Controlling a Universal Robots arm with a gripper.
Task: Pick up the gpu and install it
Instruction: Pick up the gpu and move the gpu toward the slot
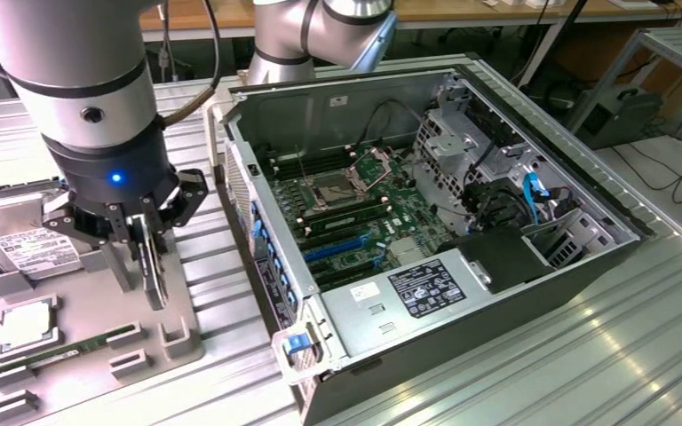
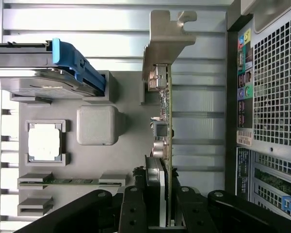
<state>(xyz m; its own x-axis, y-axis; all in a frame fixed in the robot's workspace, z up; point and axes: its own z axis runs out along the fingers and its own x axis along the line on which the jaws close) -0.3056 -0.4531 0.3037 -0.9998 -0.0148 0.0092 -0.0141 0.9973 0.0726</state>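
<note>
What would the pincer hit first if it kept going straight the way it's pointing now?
The pincer is closed on the gpu, which stands edge-on ahead of it. Pushing straight on would probably press the card against the gray tray beyond; how much gap remains is unclear.

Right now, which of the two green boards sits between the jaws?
The gpu, standing on edge with its silver bracket; the slim RAM stick lies flat, apart.

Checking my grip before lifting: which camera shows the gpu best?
The wrist view: the gpu stands edge-on, silver bracket clear, clamped in the gripper. The exterior view gives a thin grey sliver of it under the gripper.
</note>
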